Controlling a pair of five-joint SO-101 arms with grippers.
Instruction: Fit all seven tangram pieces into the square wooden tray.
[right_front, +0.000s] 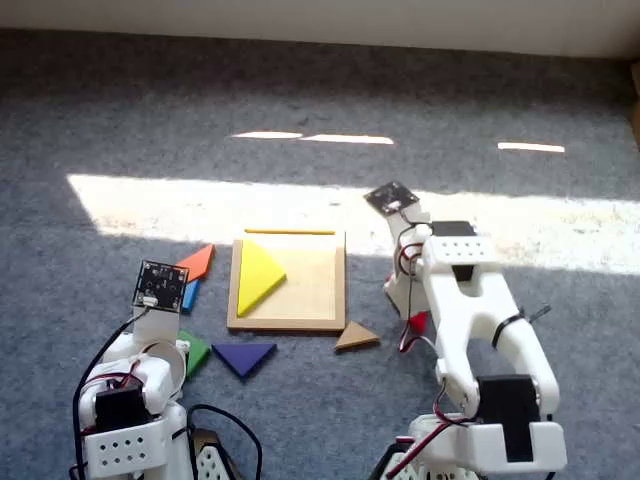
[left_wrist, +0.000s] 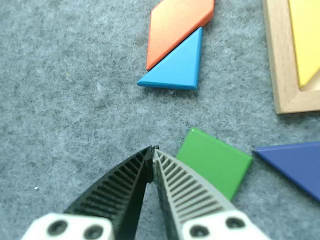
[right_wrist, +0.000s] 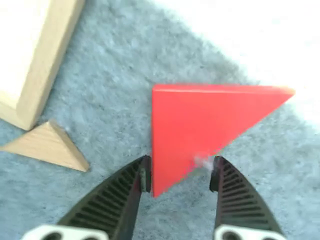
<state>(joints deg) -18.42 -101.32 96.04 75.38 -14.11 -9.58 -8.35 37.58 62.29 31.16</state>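
The square wooden tray (right_front: 338, 285) lies mid-carpet with a yellow triangle (right_front: 258, 275) in its left half. Left of it lie an orange parallelogram (right_front: 197, 262) and a light blue triangle (right_front: 189, 293). In front are a green square (right_front: 197, 354), a dark blue triangle (right_front: 244, 356) and a tan triangle (right_front: 356, 337). My left gripper (left_wrist: 152, 151) is shut and empty over the carpet, beside the green square (left_wrist: 215, 161). My right gripper (right_wrist: 180, 174) is open, its fingers on either side of one corner of the red triangle (right_wrist: 205, 120). One finger (right_wrist: 144, 175) touches its edge.
In the right wrist view the tray's corner (right_wrist: 35, 75) and the tan triangle (right_wrist: 47, 145) lie close to the red piece. A sunlit band crosses the carpet behind the tray. The right arm (right_front: 470, 310) stands over the red triangle (right_front: 418, 321).
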